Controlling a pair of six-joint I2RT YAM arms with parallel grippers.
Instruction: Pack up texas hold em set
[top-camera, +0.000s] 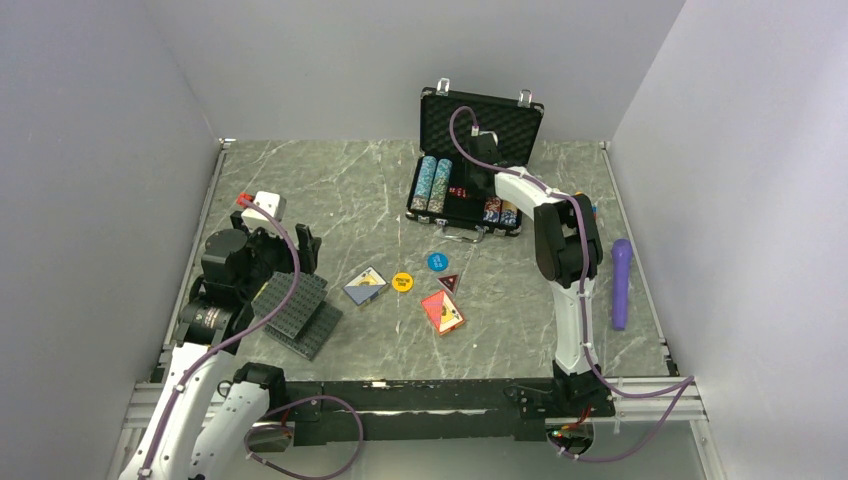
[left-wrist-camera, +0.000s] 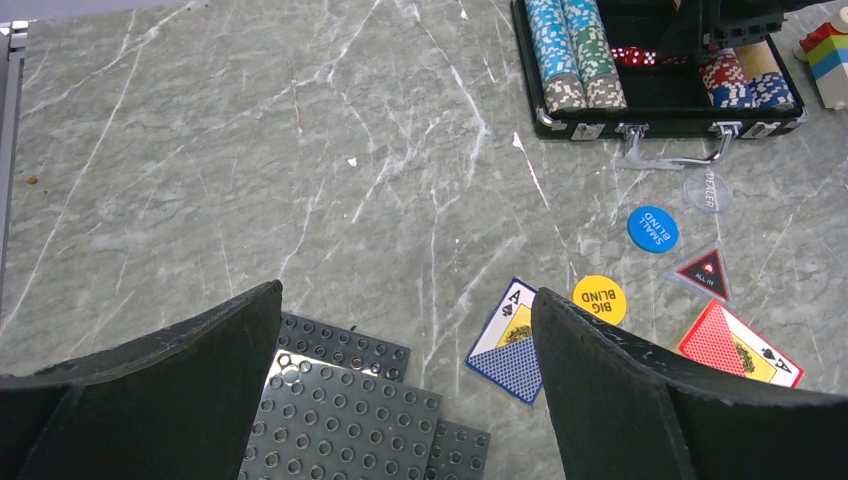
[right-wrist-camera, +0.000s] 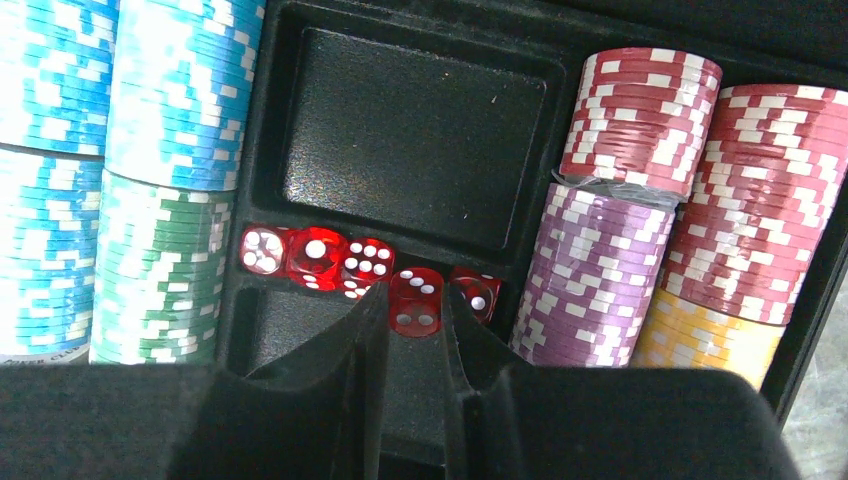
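Observation:
The black briefcase (top-camera: 481, 118) stands open at the back, with chip rows (top-camera: 432, 184) at both ends of its tray. My right gripper (right-wrist-camera: 415, 292) is inside the case, shut on a red die (right-wrist-camera: 417, 310), in line with a row of other red dice (right-wrist-camera: 315, 255) in the middle slot. A blue-backed card deck (top-camera: 365, 286), a red-backed deck (top-camera: 442, 311), and yellow (top-camera: 403, 282), blue (top-camera: 437, 262) and red-triangle (top-camera: 448, 283) buttons lie on the table in front of the case. My left gripper (left-wrist-camera: 407, 292) is open and empty above the table's left side.
Dark grey studded plates (left-wrist-camera: 340, 400) lie stacked under my left gripper. A purple stick (top-camera: 621, 283) lies along the right edge. A colourful toy-block figure (left-wrist-camera: 828, 55) stands right of the case. A clear dealer button (left-wrist-camera: 707, 190) lies by the case handle.

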